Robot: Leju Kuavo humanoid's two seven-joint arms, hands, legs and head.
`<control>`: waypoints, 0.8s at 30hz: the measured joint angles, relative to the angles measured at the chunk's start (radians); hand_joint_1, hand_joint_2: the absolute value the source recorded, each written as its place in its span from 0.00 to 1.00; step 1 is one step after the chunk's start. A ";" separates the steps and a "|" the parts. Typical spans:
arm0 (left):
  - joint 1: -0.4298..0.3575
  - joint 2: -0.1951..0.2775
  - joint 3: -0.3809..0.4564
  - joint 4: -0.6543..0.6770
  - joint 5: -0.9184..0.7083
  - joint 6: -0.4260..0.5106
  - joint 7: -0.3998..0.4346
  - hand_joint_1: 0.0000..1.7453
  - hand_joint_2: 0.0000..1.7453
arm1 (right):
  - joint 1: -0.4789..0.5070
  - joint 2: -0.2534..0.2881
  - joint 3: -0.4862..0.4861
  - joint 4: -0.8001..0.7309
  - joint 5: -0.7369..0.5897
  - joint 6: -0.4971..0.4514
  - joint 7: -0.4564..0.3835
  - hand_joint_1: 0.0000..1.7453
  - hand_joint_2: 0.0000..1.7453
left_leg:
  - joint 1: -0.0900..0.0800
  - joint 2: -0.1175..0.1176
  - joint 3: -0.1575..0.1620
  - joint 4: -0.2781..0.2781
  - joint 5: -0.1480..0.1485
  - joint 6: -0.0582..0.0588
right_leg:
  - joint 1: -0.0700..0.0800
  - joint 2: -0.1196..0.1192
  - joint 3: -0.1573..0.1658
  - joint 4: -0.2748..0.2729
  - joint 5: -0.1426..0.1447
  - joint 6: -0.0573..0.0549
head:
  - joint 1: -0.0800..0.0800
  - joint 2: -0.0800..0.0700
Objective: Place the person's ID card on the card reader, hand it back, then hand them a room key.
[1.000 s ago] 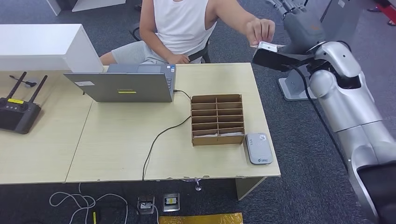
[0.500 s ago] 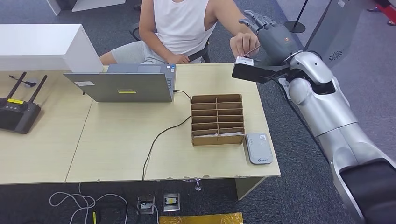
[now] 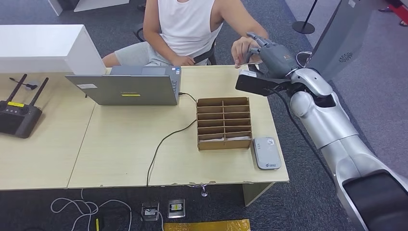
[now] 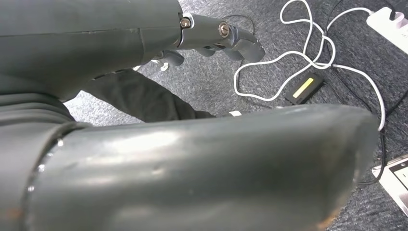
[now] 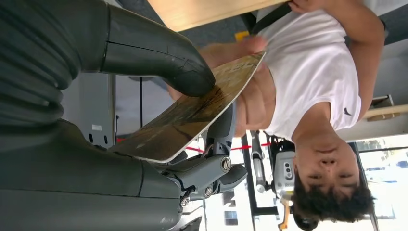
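Scanning from the left, we see a black remote controller w/ two antennas on the desk (image 3: 120, 154), then an open laptop (image 3: 126, 87) whose black cable (image 3: 166, 139) runs off the front edge. Next comes the brown cardboard organizer (image 3: 223, 123), split into rows of slots; a few pale cards lie in the front rows nearest us, the rest look bare, tho we can't tell for sure. Just beside its right wall sits the grey card reader (image 3: 266, 152), flat on the desk. Further right, at the far desk corner, our right hand (image 3: 269, 54) meets the person's hand (image 3: 243, 49): the thumb (image 5: 163, 53) presses the ID card (image 5: 192, 113) against the fingers below, so we're gripping it, while the person's fingers touch its far end too. The left hand (image 4: 211, 41) hangs over the carpet, fingers curled, nothing in them.
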 joint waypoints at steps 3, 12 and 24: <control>0.013 0.000 -0.001 0.000 -0.002 -0.001 0.000 0.00 0.00 | 0.024 0.000 -0.002 0.001 -0.005 0.010 0.003 1.00 1.00 | 0.000 0.000 0.000 0.000 0.000 0.000 | 0.000 0.000 0.000 0.000 0.000 0.000 | 0.000 0.000; 0.034 0.002 -0.007 0.000 -0.003 -0.004 0.000 0.00 0.00 | 0.071 0.000 -0.008 0.007 -0.017 0.017 0.005 1.00 1.00 | 0.000 0.000 0.000 0.000 0.000 0.000 | 0.000 0.000 -0.001 0.000 0.000 0.000 | 0.000 0.000; 0.039 0.002 -0.008 0.000 0.017 0.000 0.000 0.00 0.00 | 0.133 -0.018 -0.041 -0.013 -0.037 0.080 0.031 1.00 1.00 | 0.000 0.000 0.000 0.000 0.000 0.000 | 0.000 0.000 -0.001 0.000 0.000 0.000 | 0.000 0.000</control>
